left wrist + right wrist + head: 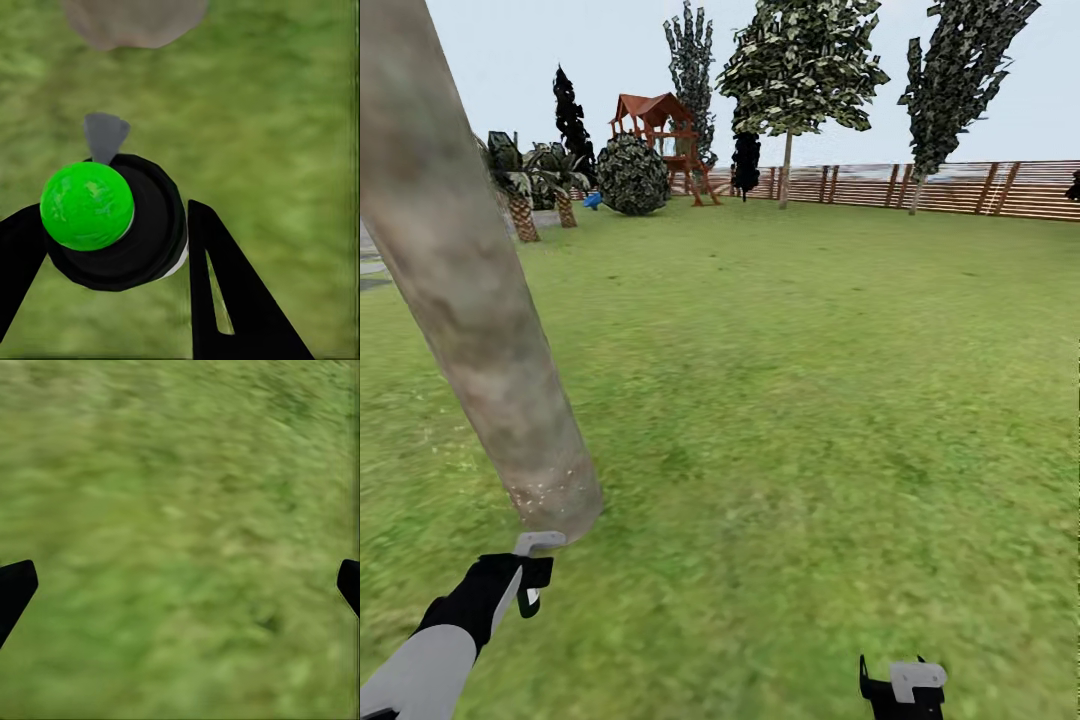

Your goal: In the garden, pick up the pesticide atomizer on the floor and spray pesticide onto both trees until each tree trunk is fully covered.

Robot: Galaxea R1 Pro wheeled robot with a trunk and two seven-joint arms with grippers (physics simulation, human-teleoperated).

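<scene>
Pesticide atomizer [112,225], green-capped with a grey nozzle, is pinched between the fingers of the left hand [530,585], low over the lawn [810,400]. Its nozzle points toward the foot of the near tree trunk [470,300], just beside it. Pale specks show at the trunk's base only; coverage above appears outstanding. Right hand [180,585] hangs spread and empty over grass. Second tree judged untreated; cannot confirm.

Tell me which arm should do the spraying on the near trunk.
Left. The left gripper is shut on the atomizer, its grey nozzle aimed at the base of the tree trunk right ahead. The right gripper is open over bare lawn, farther from the trunk.
</scene>
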